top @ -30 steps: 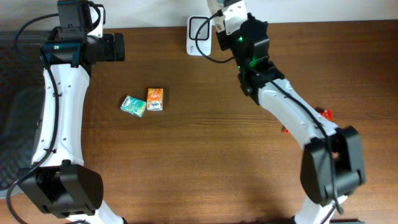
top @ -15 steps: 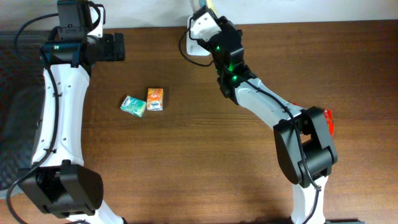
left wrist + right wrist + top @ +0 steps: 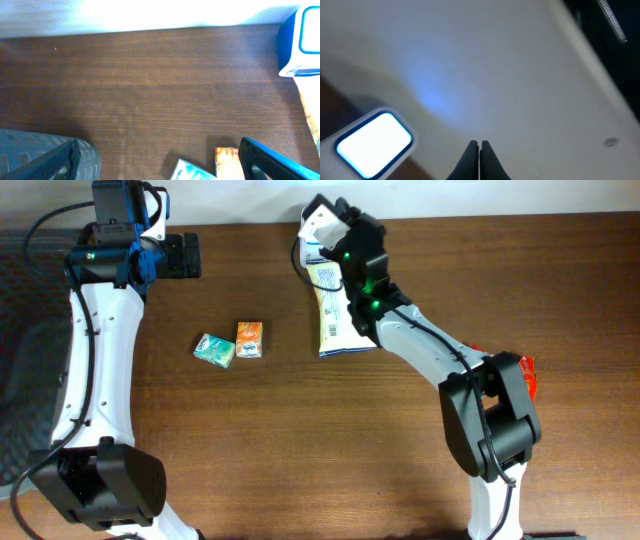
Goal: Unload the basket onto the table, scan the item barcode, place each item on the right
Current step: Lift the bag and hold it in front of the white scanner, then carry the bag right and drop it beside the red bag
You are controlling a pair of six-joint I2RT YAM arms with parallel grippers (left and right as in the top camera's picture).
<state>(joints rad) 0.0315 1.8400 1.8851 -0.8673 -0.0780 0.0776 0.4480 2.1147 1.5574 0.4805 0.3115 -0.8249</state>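
Presently I log: flat yellow-white plastic pouch (image 3: 335,310), likely light, floppy, best pinched at its seam; right gripper (image 3: 479,148) pressed together, left gripper (image 3: 162,161) spread.

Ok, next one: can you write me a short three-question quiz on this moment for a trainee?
1. True or false: the left end effector is open.
2. The box nearest the pouch is: A orange, B black, C white.
3. Fill in: in the wrist view, the right end effector is ___ (open or shut).

Key: 1 true; 2 A; 3 shut.
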